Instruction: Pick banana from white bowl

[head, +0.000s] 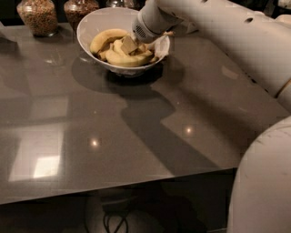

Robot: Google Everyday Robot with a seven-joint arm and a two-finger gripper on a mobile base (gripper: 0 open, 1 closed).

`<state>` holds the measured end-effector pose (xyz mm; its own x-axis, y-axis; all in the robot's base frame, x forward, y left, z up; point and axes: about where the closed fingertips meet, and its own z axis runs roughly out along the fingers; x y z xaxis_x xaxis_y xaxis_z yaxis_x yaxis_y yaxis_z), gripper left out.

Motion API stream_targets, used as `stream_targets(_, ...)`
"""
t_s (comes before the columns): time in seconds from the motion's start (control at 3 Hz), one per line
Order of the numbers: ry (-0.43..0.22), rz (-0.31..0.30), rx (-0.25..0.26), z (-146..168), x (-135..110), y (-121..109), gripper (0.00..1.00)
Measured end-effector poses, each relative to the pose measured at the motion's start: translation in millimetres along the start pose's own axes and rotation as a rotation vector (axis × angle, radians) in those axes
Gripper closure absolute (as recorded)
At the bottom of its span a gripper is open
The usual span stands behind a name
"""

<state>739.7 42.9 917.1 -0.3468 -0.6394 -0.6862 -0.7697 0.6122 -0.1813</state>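
Note:
A large glossy white bowl [93, 22] stands at the far side of the grey table. It holds several yellow bananas [122, 58]. My gripper [130, 45] reaches down into the bowl from the right, its tip among the bananas. My white arm [218, 32] stretches from the right foreground across the table to the bowl and hides the bowl's right rim.
Two glass jars with brown contents [38, 16] [78, 9] stand behind the bowl at the table's far left. The grey table [91, 136] has a glossy top with light reflections. Its front edge runs across the lower part of the view, with cables [113, 218] below.

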Motion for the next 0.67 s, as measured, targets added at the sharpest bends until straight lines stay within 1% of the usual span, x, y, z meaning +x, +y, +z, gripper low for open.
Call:
stream_targets(0.33, 0.018, -0.011, 0.001, -19.2, 0.1, 19.8, 0.47)
stream_targets(0.67, 0.031, -0.011, 0.007, -32.9, 3.2, 31.1, 0.45)
